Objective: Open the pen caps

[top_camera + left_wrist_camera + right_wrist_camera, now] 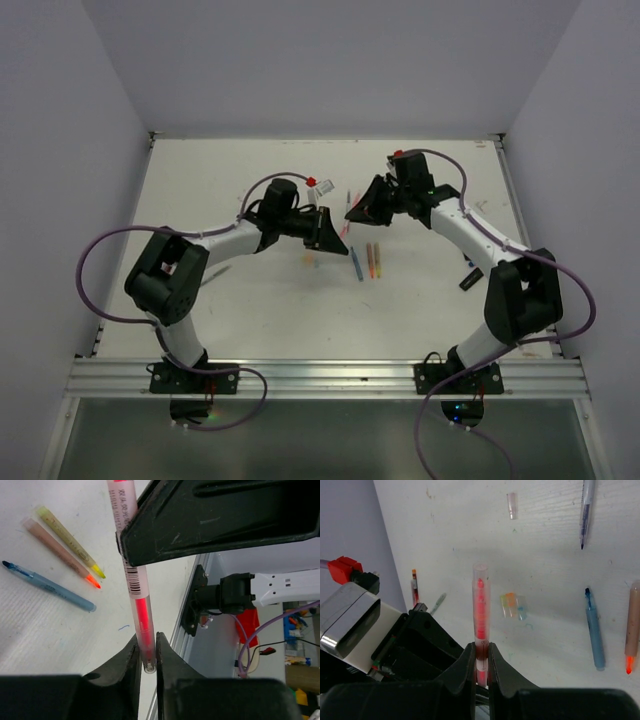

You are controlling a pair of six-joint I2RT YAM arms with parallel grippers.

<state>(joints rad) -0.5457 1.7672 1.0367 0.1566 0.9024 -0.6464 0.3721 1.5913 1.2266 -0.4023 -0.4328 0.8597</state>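
right gripper: clamped on the pink highlighter | left gripper: its own view sets its fingers against the pen's clear end, but the right wrist view shows that end free, so the grip cannot be told | pen caps: seen best from the right wrist, small translucent orange, pale and blue pieces huddled on the table; a lone pale cap lies farther off

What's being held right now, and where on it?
Pink highlighter: right fingers pinch its barrel. Left fingers flank its clear end; grip there unconfirmed.
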